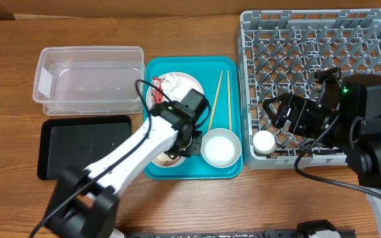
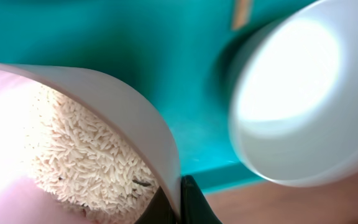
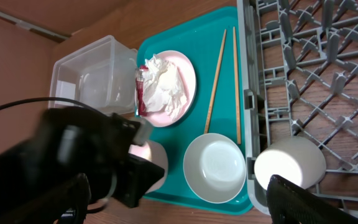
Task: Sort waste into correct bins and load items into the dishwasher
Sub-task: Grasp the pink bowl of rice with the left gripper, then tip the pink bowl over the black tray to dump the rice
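My left gripper (image 1: pixel 188 143) is shut on the rim of the small pink-backed bowl (image 1: pixel 166 158), pinching its wall in the left wrist view (image 2: pixel 179 202). Rice scraps (image 2: pixel 86 155) lie inside the bowl. It is being lifted off the front of the teal tray (image 1: pixel 190 170), beside the pale silvery bowl (image 1: pixel 220 147). The round plate (image 1: pixel 189 84) holds the crumpled tissue (image 3: pixel 163 84) and the red wrapper (image 3: pixel 140 87). Wooden chopsticks (image 1: pixel 221 99) lie on the tray. My right gripper (image 1: pixel 274 114) is open and empty over the grey dish rack (image 1: pixel 309 26). The white cup (image 1: pixel 264 142) stands in the rack's front left corner.
The clear tub (image 1: pixel 88 79) stands at the back left. The black tray (image 1: pixel 84 145) lies in front of it. The teal tray lies between them and the rack. The left arm reaches in from the front edge of the wooden table.
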Motion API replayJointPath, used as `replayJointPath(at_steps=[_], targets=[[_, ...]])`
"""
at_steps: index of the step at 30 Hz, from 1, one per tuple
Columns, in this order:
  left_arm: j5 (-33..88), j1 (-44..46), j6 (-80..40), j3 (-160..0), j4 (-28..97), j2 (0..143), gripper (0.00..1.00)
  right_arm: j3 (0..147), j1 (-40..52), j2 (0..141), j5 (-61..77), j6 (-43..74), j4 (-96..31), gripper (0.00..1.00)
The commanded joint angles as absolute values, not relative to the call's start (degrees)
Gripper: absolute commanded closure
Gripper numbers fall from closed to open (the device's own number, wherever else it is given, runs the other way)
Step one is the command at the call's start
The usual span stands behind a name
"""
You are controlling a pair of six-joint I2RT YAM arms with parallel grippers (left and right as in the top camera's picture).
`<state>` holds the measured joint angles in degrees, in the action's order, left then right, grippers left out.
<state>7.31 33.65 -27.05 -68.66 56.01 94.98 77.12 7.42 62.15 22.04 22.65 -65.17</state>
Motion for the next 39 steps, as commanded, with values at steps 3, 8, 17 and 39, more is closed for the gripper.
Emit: replayJointPath(at_steps=[3,8,17,39], targets=[[20.58,23.51,-24.03,-71.55,56.82,84.47,0.96,77.14,7.16,62.11,21.93,22.28,-64.99,0.08],[36.93,7.44,-16.32,-71.42,60.38,81.71,0.96,77.14,7.16,62.11,21.47,22.28,-64.99,0.08],[63.33,-20.97,6.13,-67.46,69.12,89.01,0.96,77.14,7.16,62.11,21.08,22.31,-65.23,0.08],[80.34,-34.52,48.34,-67.75,94.98,105.21,0.96,77.17,7.16,62.11,21.06,22.06,-66.32,0.07]])
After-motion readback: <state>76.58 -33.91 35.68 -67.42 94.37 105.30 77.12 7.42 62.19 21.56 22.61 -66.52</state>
